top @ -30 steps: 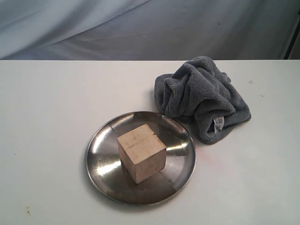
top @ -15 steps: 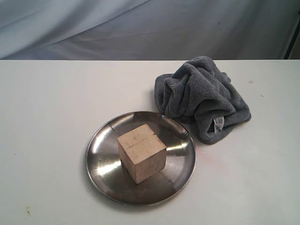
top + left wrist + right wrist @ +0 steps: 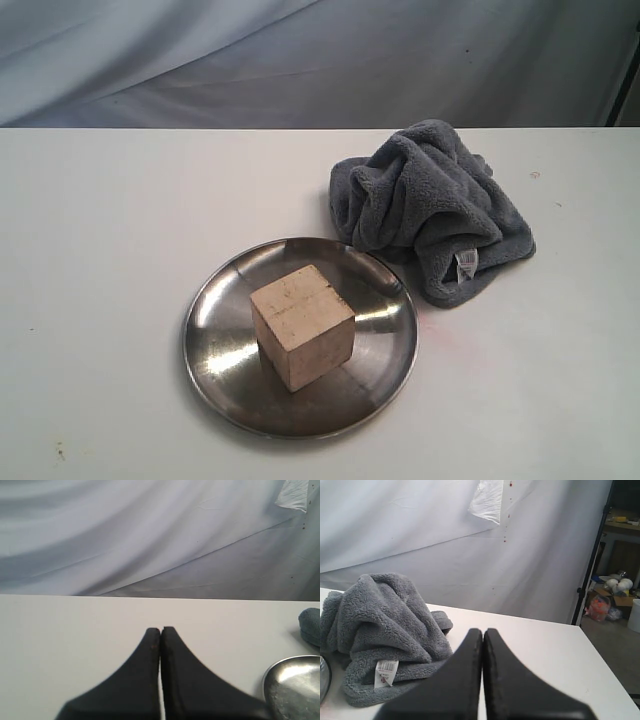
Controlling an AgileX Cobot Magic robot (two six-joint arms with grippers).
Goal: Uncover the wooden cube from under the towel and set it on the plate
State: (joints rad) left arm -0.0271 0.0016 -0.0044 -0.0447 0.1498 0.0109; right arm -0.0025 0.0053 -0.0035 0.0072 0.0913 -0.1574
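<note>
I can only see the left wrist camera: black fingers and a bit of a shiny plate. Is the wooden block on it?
Observer: Yes, the wooden cube sits on the plate, near its middle.
Operator: Where did the towel go?
Observer: The towel lies crumpled in a heap close beside the plate, covering nothing of the cube.
Operator: What's the other gripper doing?
Observer: The right gripper is shut and empty, pointing toward the back curtain.
</note>
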